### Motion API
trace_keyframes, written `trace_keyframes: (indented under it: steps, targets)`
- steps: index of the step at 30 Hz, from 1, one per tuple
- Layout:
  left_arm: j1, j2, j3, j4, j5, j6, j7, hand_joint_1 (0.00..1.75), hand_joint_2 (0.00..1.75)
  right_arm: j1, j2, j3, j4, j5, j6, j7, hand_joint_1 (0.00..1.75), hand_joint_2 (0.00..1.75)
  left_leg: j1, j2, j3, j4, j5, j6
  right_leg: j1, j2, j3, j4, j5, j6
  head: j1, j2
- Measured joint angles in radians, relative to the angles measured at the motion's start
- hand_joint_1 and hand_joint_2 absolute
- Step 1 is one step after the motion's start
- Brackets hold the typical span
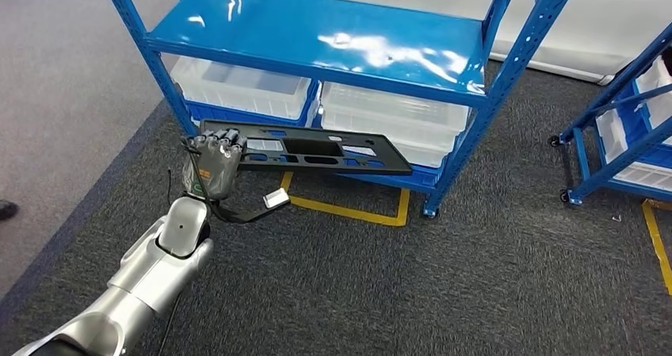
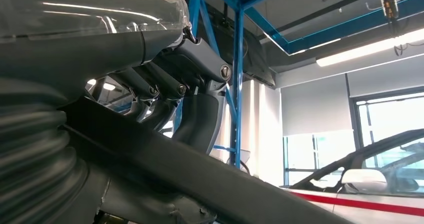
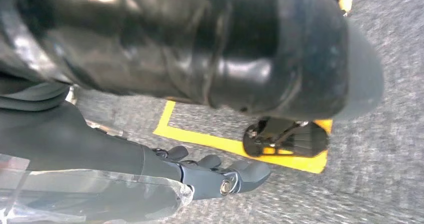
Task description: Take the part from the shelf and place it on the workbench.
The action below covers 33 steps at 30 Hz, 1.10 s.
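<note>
You are looking down at a blue steel shelf (image 1: 333, 43) standing on dark grey carpet (image 1: 444, 285), its glossy upper deck bare and catching the ceiling lights. Under that deck, white plastic bins (image 1: 396, 118) sit side by side on the lower level. A second blue rack (image 1: 618, 126) with castors stands well apart at the right edge, and yellow floor tape (image 1: 357, 209) marks a box just in front of the main shelf's feet.

The part (image 1: 317, 151) is a long, flat black panel with several rectangular cut-outs. It lies roughly level in front of the lower shelf, its right end over the shelf's front edge near the right post and its left end out in the robot's grasp. You cannot tell whether that right end is touching the shelf.

The silver left arm (image 1: 150, 285) rises from the lower left corner. Its left hand (image 1: 212, 162) grips the part's left end: the dark fingers (image 2: 200, 119) curl over the panel's edge, and in the left wrist view you see them wrapped down against the black bar that crosses below them.

The right hand (image 3: 215, 176) hangs low over the carpet and tape. Its fingers are stretched out nearly straight and close together, and you see nothing held in them.
</note>
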Motion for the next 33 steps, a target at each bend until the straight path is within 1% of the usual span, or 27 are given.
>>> trace_keyframes:
  steps: [1, 2, 3, 5, 6, 7, 8, 9, 10, 11, 12, 13, 14, 17, 19, 21, 22, 23, 24, 25, 27, 28, 29, 30, 31, 32, 33]
  targets:
    - [0.004, 0.005, -0.001, -0.003, 0.0, 0.0, 0.002, 1.75, 1.75, 0.001, 0.0, 0.0, 0.0, 0.0, 0.002, -0.005, 0.0, 0.0, 0.002, 0.0, -0.002, -0.005, 0.004, -0.006, -0.002, -0.002, -0.001, -0.01, 0.014, -0.003, 0.0, 0.0]
    - [0.01, 0.011, -0.002, -0.008, 0.0, 0.0, 0.003, 1.75, 1.75, 0.0, 0.001, 0.0, 0.001, 0.001, 0.005, -0.01, 0.0, 0.0, 0.002, -0.002, -0.006, 0.0, -0.008, -0.011, -0.004, -0.004, -0.002, -0.022, 0.029, -0.009, 0.0, 0.0]
    - [0.015, 0.018, -0.002, -0.013, 0.0, 0.0, 0.004, 1.75, 1.75, 0.001, 0.002, 0.0, 0.001, 0.002, 0.007, -0.014, 0.0, 0.0, 0.001, -0.004, -0.015, 0.021, -0.035, -0.015, -0.009, -0.008, -0.006, -0.032, 0.043, -0.015, 0.0, 0.0]
    - [0.024, 0.035, -0.002, -0.024, 0.0, 0.0, 0.003, 1.75, 1.75, 0.001, 0.002, 0.0, 0.001, 0.004, 0.01, -0.022, 0.0, 0.0, 0.005, -0.007, -0.045, 0.131, -0.13, -0.025, -0.015, -0.012, -0.025, -0.033, 0.06, -0.022, 0.0, 0.0]
    - [0.029, 0.044, -0.001, -0.028, 0.001, 0.0, 0.002, 1.75, 1.75, 0.002, 0.002, 0.0, 0.001, 0.004, 0.011, -0.025, 0.0, 0.0, 0.009, -0.007, -0.059, 0.199, -0.169, -0.032, -0.018, -0.012, -0.038, -0.027, 0.066, -0.021, 0.0, 0.0]
    - [0.036, 0.053, 0.0, -0.031, 0.001, 0.0, -0.001, 1.75, 1.75, 0.003, 0.003, 0.0, 0.001, 0.005, 0.012, -0.028, 0.0, 0.0, 0.014, -0.007, -0.065, 0.254, -0.191, -0.039, -0.02, -0.012, -0.052, -0.019, 0.07, -0.017, 0.0, 0.0]
    - [0.043, 0.06, 0.003, -0.035, 0.004, 0.0, -0.009, 1.75, 1.75, 0.003, 0.004, 0.0, 0.001, 0.007, 0.012, -0.031, 0.0, 0.0, 0.019, -0.007, -0.058, 0.28, -0.189, -0.047, -0.024, -0.012, -0.067, -0.009, 0.074, -0.013, 0.0, 0.0]
    - [0.048, 0.065, 0.008, -0.037, 0.011, 0.0, -0.021, 1.75, 1.75, 0.003, 0.005, 0.0, 0.001, 0.008, 0.013, -0.034, 0.0, 0.0, 0.025, -0.006, -0.035, 0.271, -0.17, -0.056, -0.029, -0.012, -0.084, 0.003, 0.077, -0.007, 0.0, 0.0]
    - [0.052, 0.068, 0.014, -0.039, 0.023, 0.0, -0.041, 1.75, 1.75, 0.004, 0.006, 0.0, 0.001, 0.009, 0.014, -0.038, 0.0, 0.0, 0.031, -0.006, 0.003, 0.228, -0.144, -0.064, -0.036, -0.013, -0.101, 0.017, 0.079, -0.001, 0.0, 0.0]
    - [0.054, 0.07, 0.023, -0.041, 0.039, 0.0, -0.064, 1.75, 1.75, 0.004, 0.006, 0.0, 0.001, 0.009, 0.015, -0.042, 0.0, 0.0, 0.036, -0.005, 0.045, 0.169, -0.136, -0.075, -0.041, -0.013, -0.118, 0.033, 0.079, 0.008, -0.001, 0.0]
    - [0.055, 0.071, 0.031, -0.043, 0.057, 0.0, -0.086, 1.75, 1.75, 0.004, 0.006, 0.0, 0.001, 0.009, 0.017, -0.045, 0.0, 0.0, 0.037, -0.007, 0.084, 0.111, -0.137, -0.08, -0.043, -0.013, -0.135, 0.049, 0.079, 0.016, -0.002, 0.0]
    - [0.058, 0.071, 0.039, -0.044, 0.071, 0.0, -0.105, 1.75, 1.75, 0.005, 0.006, 0.001, 0.001, 0.009, 0.02, -0.049, 0.0, 0.0, 0.036, -0.008, 0.107, 0.072, -0.148, -0.078, -0.042, -0.013, -0.147, 0.062, 0.08, 0.025, -0.003, 0.0]
    - [0.062, 0.071, 0.046, -0.046, 0.08, 0.0, -0.116, 1.75, 1.75, 0.005, 0.005, 0.001, 0.001, 0.009, 0.024, -0.052, 0.0, 0.0, 0.034, -0.01, 0.115, 0.054, -0.162, -0.07, -0.039, -0.012, -0.155, 0.07, 0.083, 0.032, -0.004, 0.0]
    - [0.076, 0.07, 0.067, -0.048, 0.071, 0.0, -0.123, 1.75, 1.75, 0.012, 0.004, 0.001, 0.001, 0.01, 0.031, -0.06, 0.0, 0.0, 0.033, -0.013, 0.103, 0.053, -0.154, -0.034, -0.04, -0.012, -0.163, 0.077, 0.09, 0.046, -0.003, 0.0]
    - [0.078, 0.068, 0.08, -0.048, 0.056, 0.0, -0.122, 1.75, 1.75, 0.017, 0.004, 0.001, 0.002, 0.011, 0.034, -0.065, 0.0, 0.0, 0.032, -0.019, 0.092, 0.05, -0.14, -0.014, -0.042, -0.011, -0.186, 0.133, 0.041, 0.05, -0.003, 0.0]
    - [0.081, 0.068, 0.09, -0.048, 0.044, 0.0, -0.122, 1.75, 1.75, 0.019, 0.004, 0.002, 0.002, 0.013, 0.038, -0.069, 0.0, 0.0, 0.027, -0.028, 0.078, 0.05, -0.129, -0.002, -0.04, -0.009, -0.23, 0.255, -0.037, 0.049, -0.003, 0.0]
    - [0.083, 0.068, 0.094, -0.048, 0.039, 0.0, -0.123, 1.75, 1.75, 0.019, 0.004, 0.002, 0.002, 0.014, 0.039, -0.069, 0.0, 0.0, 0.023, -0.033, 0.072, 0.05, -0.123, 0.001, -0.037, -0.008, -0.247, 0.31, -0.062, 0.047, -0.003, 0.0]
    - [0.086, 0.068, 0.097, -0.048, 0.036, 0.0, -0.123, 1.75, 1.75, 0.019, 0.004, 0.002, 0.002, 0.014, 0.041, -0.069, 0.0, 0.0, 0.019, -0.04, 0.066, 0.051, -0.118, 0.003, -0.035, -0.007, -0.252, 0.339, -0.072, 0.043, -0.003, 0.0]
    - [0.088, 0.068, 0.101, -0.048, 0.034, 0.0, -0.124, 1.75, 1.75, 0.02, 0.004, 0.002, 0.002, 0.014, 0.042, -0.07, 0.0, 0.0, 0.014, -0.048, 0.061, 0.051, -0.114, 0.004, -0.03, -0.005, -0.238, 0.333, -0.063, 0.035, -0.003, 0.0]
    - [0.089, 0.068, 0.104, -0.048, 0.033, 0.0, -0.124, 1.75, 1.75, 0.02, 0.004, 0.002, 0.002, 0.015, 0.043, -0.07, 0.0, 0.0, 0.01, -0.058, 0.058, 0.05, -0.11, 0.005, -0.024, 0.003, -0.206, 0.288, -0.039, 0.023, -0.003, 0.0]
    - [0.088, 0.068, 0.11, -0.05, 0.032, 0.0, -0.124, 1.75, 1.75, 0.022, 0.001, 0.002, 0.002, 0.015, 0.044, -0.07, 0.0, 0.0, 0.006, -0.076, 0.052, 0.049, -0.102, 0.003, -0.014, 0.049, -0.125, 0.155, 0.005, -0.012, -0.005, 0.0]
    - [0.087, 0.068, 0.111, -0.051, 0.032, 0.0, -0.124, 1.75, 1.75, 0.023, -0.001, 0.002, 0.002, 0.015, 0.044, -0.07, 0.0, 0.0, 0.008, -0.085, 0.049, 0.048, -0.097, -0.001, -0.009, 0.07, -0.097, 0.106, 0.017, -0.025, -0.005, 0.0]
    - [0.087, 0.068, 0.112, -0.053, 0.032, 0.0, -0.124, 1.75, 1.75, 0.024, -0.004, 0.003, 0.002, 0.015, 0.043, -0.07, 0.0, 0.0, 0.014, -0.095, 0.046, 0.046, -0.092, -0.007, -0.006, 0.086, -0.083, 0.079, 0.02, -0.035, -0.006, 0.0]
    - [0.087, 0.068, 0.112, -0.053, 0.032, 0.0, -0.124, 1.75, 1.75, 0.024, -0.006, 0.003, 0.003, 0.015, 0.043, -0.07, 0.0, 0.0, 0.018, -0.106, 0.043, 0.043, -0.086, -0.014, -0.004, 0.086, -0.079, 0.071, 0.021, -0.038, -0.006, 0.0]
    - [0.088, 0.068, 0.113, -0.054, 0.032, 0.0, -0.125, 1.75, 1.75, 0.023, -0.005, 0.003, 0.003, 0.015, 0.043, -0.071, 0.0, 0.0, 0.022, -0.118, 0.042, 0.036, -0.08, -0.022, 0.0, 0.077, -0.075, 0.059, 0.026, -0.04, -0.005, 0.0]
    - [0.09, 0.068, 0.114, -0.056, 0.032, 0.0, -0.125, 1.75, 1.75, 0.022, -0.004, 0.003, 0.003, 0.015, 0.043, -0.071, 0.0, 0.0, 0.023, -0.121, 0.042, 0.03, -0.076, -0.027, -0.003, 0.064, -0.067, 0.04, 0.034, -0.039, -0.005, 0.0]
    - [0.09, 0.068, 0.115, -0.057, 0.032, 0.0, -0.125, 1.75, 1.75, 0.021, -0.003, 0.003, 0.003, 0.016, 0.043, -0.071, 0.0, 0.0, 0.02, -0.111, 0.038, 0.032, -0.082, -0.031, -0.007, 0.049, -0.058, 0.018, 0.045, -0.039, -0.005, 0.0]
